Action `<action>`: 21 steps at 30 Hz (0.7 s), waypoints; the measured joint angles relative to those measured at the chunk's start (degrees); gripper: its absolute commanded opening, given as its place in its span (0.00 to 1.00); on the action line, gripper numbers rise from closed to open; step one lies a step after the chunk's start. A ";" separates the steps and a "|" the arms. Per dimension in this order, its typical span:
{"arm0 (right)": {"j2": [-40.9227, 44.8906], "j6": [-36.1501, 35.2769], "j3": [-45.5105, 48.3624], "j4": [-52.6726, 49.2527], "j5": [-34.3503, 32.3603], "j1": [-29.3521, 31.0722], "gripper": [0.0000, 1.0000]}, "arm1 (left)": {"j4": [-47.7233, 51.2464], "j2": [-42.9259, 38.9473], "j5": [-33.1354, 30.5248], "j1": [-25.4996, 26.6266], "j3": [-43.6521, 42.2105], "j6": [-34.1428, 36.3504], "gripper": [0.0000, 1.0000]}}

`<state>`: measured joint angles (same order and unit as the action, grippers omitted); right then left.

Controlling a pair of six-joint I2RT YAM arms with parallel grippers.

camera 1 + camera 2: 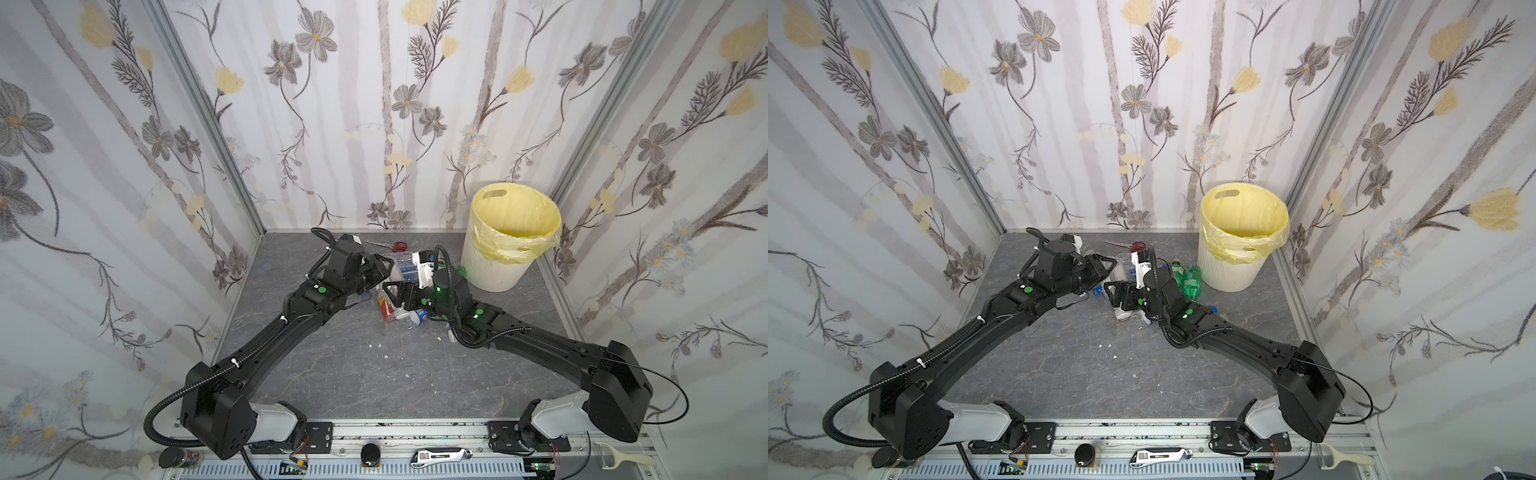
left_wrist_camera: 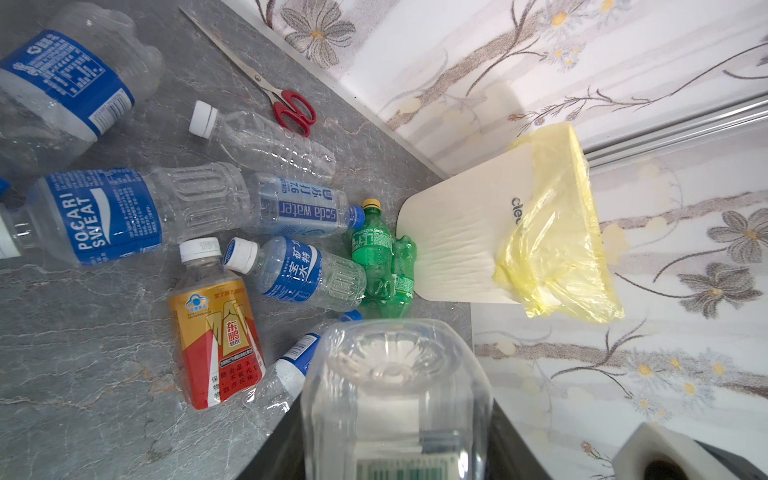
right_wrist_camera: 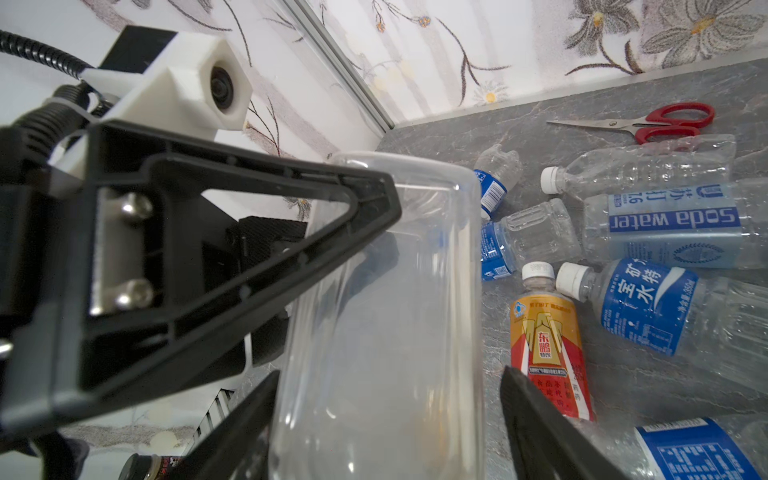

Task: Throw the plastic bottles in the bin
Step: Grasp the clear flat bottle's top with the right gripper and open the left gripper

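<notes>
– Clear plastic is what we hold, but from up high we can hardly see it. In a top view our left gripper [image 1: 380, 267] and right gripper [image 1: 398, 293] meet well above the table [image 1: 332, 374], near the bin [image 1: 490, 270].
– Where are the other bottles?
– In a top view the green bottles [image 1: 1190, 280] lie just beside the bin. Most of the rest hide behind our arms.
– And from our left wrist?
– We see the clear bottle [image 2: 395, 374] bottom-first, clamped in our left gripper. Many bottles [image 2: 291, 270] lie flat on the table, with an orange bottle [image 2: 216, 332] among them and scissors [image 2: 291, 108] that we leave alone.
– Is it heavy?
– We think not. It looks empty, so it should be light. The wall looks thin and smooth, so it may dent or slip out.
– And from our right wrist?
– One left finger [image 3: 374, 199] presses its side. Our right fingers [image 3: 540, 415] stand on both sides of it. There is a little gap on one side, so we think they are not squeezing yet.
– Where should we hold?
– Around the middle, on the flat sides, and gently. Then it goes to the bin, which is open on top.
</notes>
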<state>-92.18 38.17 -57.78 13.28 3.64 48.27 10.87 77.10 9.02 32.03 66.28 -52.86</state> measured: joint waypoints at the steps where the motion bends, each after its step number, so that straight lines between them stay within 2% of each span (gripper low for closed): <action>1: -0.46 0.48 0.02 0.44 0.76 0.00 0.73 | -0.02 -0.09 -0.04 0.00 -0.15 0.13 0.47; 10: -1.03 1.36 0.57 2.51 1.70 0.00 0.62 | -0.50 -0.02 0.02 -0.20 -0.81 -0.02 0.48; 17: -1.18 1.22 -0.22 2.27 1.31 -0.09 0.54 | -1.29 0.55 0.15 -0.59 -0.17 0.02 0.59; 21: -1.70 1.20 -0.39 2.29 0.92 -0.09 0.53 | -1.66 1.36 1.07 -1.42 -0.11 -0.02 0.65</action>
<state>-93.89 39.38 -58.17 15.57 4.56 48.18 9.21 78.46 10.09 30.61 66.17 -52.88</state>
